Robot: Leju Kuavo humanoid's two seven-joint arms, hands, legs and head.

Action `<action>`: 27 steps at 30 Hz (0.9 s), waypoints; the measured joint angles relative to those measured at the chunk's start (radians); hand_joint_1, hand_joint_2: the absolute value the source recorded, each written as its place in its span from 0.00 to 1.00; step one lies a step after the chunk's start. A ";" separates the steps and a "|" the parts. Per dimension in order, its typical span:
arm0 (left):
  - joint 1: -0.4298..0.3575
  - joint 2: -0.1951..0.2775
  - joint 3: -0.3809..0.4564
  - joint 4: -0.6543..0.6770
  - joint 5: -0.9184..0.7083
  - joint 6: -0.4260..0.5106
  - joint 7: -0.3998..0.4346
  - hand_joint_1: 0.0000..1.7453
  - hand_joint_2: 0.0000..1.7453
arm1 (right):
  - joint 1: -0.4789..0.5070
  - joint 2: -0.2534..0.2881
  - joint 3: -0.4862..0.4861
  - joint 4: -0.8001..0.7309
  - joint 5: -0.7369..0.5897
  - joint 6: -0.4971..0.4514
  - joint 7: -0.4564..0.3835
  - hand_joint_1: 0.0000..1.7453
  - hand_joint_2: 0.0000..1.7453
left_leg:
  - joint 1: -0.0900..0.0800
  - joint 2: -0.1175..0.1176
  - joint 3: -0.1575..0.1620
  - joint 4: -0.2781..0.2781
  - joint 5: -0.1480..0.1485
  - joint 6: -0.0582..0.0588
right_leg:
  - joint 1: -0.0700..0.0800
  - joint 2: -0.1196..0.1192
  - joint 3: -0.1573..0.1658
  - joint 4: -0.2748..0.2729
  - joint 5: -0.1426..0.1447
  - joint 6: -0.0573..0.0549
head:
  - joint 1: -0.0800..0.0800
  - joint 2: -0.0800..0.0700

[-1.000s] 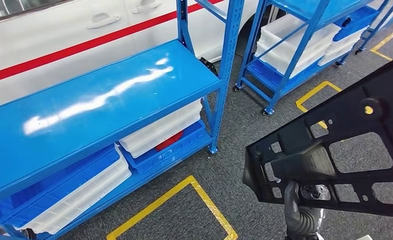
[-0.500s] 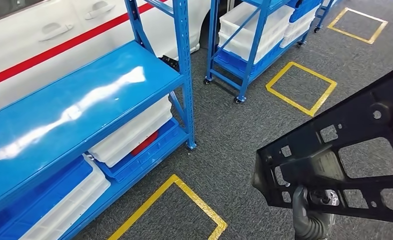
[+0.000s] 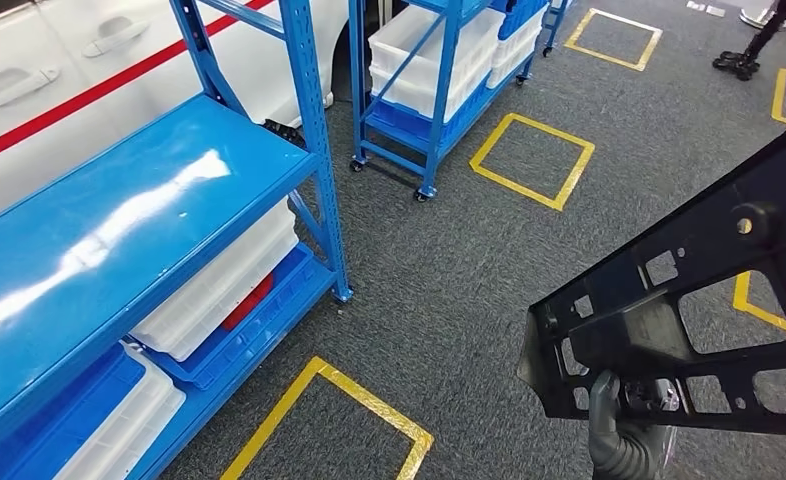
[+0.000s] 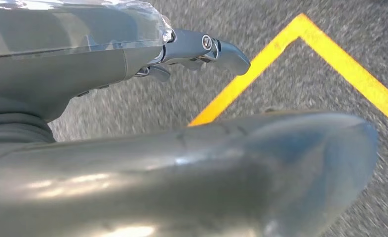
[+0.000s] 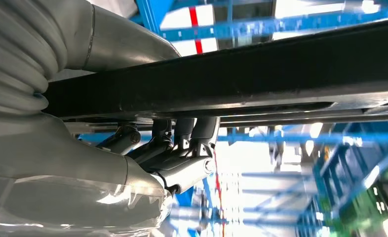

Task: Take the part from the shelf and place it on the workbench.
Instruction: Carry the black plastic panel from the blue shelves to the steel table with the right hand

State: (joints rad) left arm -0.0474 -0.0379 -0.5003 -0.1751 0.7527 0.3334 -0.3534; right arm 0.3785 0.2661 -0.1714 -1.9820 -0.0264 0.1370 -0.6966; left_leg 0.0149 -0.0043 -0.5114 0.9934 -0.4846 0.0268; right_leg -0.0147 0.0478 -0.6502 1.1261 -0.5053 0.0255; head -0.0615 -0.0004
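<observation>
In the right wrist view the dark fingers (image 5: 182, 131) of the right hand (image 5: 167, 153) curl up against the underside of the black part (image 5: 261, 74), with the thick grey thumb across its other face, so the part is clasped between them. From the head view the same right hand (image 3: 624, 425) reaches up at the lower edge of the frame and grips the part (image 3: 689, 310) near its lower rim. The part is a flat black plastic panel with many rectangular cut-outs and a round boss near its upper corner. It is held tilted in the air over the grey carpet floor (image 3: 449, 270), well apart from the shelf.

In the left wrist view the left hand (image 4: 192, 49) hangs over the carpet, its fingers (image 4: 226, 52) stretched out and apart, holding nothing. A yellow tape line (image 4: 281, 59) on the floor runs just beyond them.

To the left in the head view stands the blue shelf (image 3: 119, 220), its glossy upper board bare. White bins (image 3: 219, 280) and blue bins (image 3: 259, 325) sit on its lower level. Behind it is a white car body with a red stripe (image 3: 79, 95). A second blue rack on casters (image 3: 419, 90) holds more white and blue bins. Yellow tape squares (image 3: 532, 160) mark the floor between and beside the racks. At the far upper right a person's foot (image 3: 734, 62) stands on the carpet.
</observation>
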 joint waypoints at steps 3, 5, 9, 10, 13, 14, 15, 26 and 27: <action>0.005 0.011 -0.003 0.003 -0.001 -0.001 0.001 0.00 0.00 | -0.003 0.005 -0.009 0.000 -0.013 0.003 0.000 1.00 1.00 | -0.006 0.040 -0.005 0.001 0.001 0.003 | -0.002 -0.038 -0.071 0.165 -0.071 0.008 | 0.000 0.000; 0.004 0.017 -0.008 0.004 -0.001 -0.001 0.000 0.00 0.00 | -0.003 0.010 -0.017 0.000 -0.017 0.004 0.000 1.00 1.00 | -0.007 0.065 -0.004 0.001 0.000 0.001 | -0.003 -0.048 -0.044 0.131 -0.039 0.008 | 0.000 0.000; 0.000 0.021 -0.017 0.004 -0.001 0.001 -0.012 0.00 0.00 | -0.007 0.021 -0.019 -0.008 -0.012 -0.001 0.000 1.00 1.00 | -0.015 0.102 0.004 0.004 -0.009 -0.013 | 0.010 -0.117 0.082 -0.096 0.036 -0.014 | 0.000 0.000; -0.001 0.022 -0.018 0.004 0.000 0.002 -0.016 0.00 0.00 | -0.009 0.023 -0.019 -0.010 -0.009 -0.004 0.000 1.00 1.00 | -0.018 0.111 0.005 0.004 -0.010 -0.018 | 0.014 -0.119 0.085 -0.107 0.035 -0.021 | 0.000 0.000; -0.005 0.024 -0.019 0.004 0.001 0.003 -0.020 0.00 0.00 | -0.009 0.026 -0.019 -0.015 -0.008 -0.013 0.000 1.00 1.00 | -0.015 0.102 0.003 0.018 -0.026 -0.035 | 0.011 -0.085 0.079 -0.114 0.044 -0.038 | 0.000 0.000; -0.005 0.025 -0.020 0.004 0.001 0.003 -0.019 0.00 0.00 | -0.010 0.027 -0.018 -0.017 -0.008 -0.014 0.000 1.00 1.00 | -0.013 0.079 -0.009 0.047 -0.048 -0.040 | 0.008 -0.074 0.078 -0.117 0.047 -0.044 | 0.000 0.000; -0.005 0.025 -0.021 0.004 0.002 0.003 -0.018 0.00 0.00 | -0.011 0.030 -0.016 -0.019 -0.007 -0.015 0.000 1.00 1.00 | -0.010 0.051 -0.031 0.096 -0.079 -0.044 | 0.006 -0.065 0.077 -0.119 0.051 -0.049 | 0.000 0.000; 0.001 0.031 -0.023 0.007 0.022 0.003 -0.008 0.00 0.00 | -0.017 0.026 0.011 -0.021 0.011 -0.069 0.000 1.00 1.00 | 0.000 -0.068 -0.018 0.027 -0.013 -0.032 | 0.005 0.071 0.053 -0.097 0.060 -0.024 | 0.000 0.000; 0.000 0.030 -0.023 0.007 0.023 0.003 -0.008 0.00 0.00 | -0.016 0.023 0.012 -0.022 0.012 -0.074 0.000 1.00 1.00 | 0.000 -0.056 -0.018 0.025 -0.008 -0.024 | 0.003 0.078 0.049 -0.097 0.062 -0.017 | 0.000 0.000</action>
State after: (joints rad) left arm -0.0475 -0.0077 -0.5234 -0.1678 0.7755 0.3364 -0.3611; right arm 0.3624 0.2892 -0.1594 -2.0040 -0.0147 0.0627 -0.6970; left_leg 0.0146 -0.0601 -0.5293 1.0181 -0.4931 0.0027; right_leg -0.0121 0.1260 -0.6009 1.0295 -0.4431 0.0086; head -0.0615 -0.0004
